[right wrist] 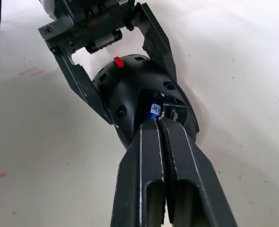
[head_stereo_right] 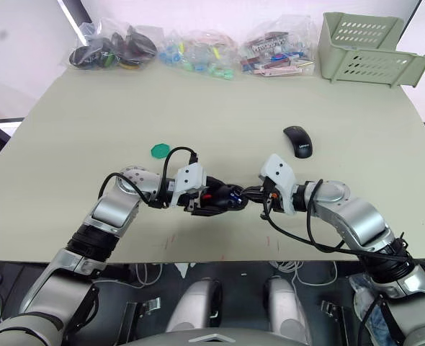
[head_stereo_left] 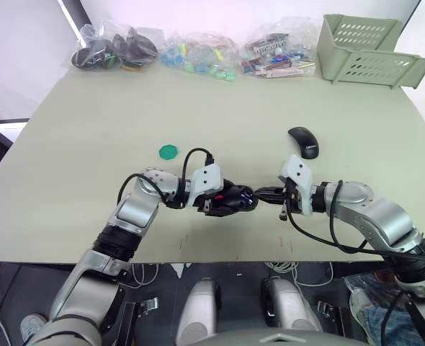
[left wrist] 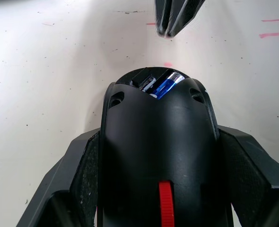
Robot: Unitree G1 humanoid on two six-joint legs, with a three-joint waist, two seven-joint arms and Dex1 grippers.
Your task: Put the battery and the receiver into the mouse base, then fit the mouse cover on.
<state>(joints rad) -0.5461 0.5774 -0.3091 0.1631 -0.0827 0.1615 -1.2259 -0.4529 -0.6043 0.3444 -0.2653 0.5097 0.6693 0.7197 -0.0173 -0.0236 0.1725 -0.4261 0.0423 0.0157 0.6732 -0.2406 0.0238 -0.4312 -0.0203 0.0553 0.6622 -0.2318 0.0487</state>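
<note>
My left gripper point(head_stereo_left: 234, 200) is shut on the sides of the black mouse base point(left wrist: 158, 142), holding it just above the table near the front edge. The base's red part point(left wrist: 165, 208) points back toward that wrist. The blue battery point(left wrist: 165, 85) lies in the open compartment at the base's far end. My right gripper point(head_stereo_left: 260, 192) is shut, and its fingertips point(right wrist: 151, 126) are just off that end of the base, not touching it. The receiver is hidden. The glossy black mouse cover point(head_stereo_left: 303, 141) rests on the table behind the right wrist.
A flat green disc point(head_stereo_left: 168, 151) lies behind the left arm. Clear bags of parts point(head_stereo_left: 198, 54) line the table's far edge, and a pale green basket point(head_stereo_left: 367, 50) stands at the back right. The table's front edge point(head_stereo_left: 220, 259) runs just below both grippers.
</note>
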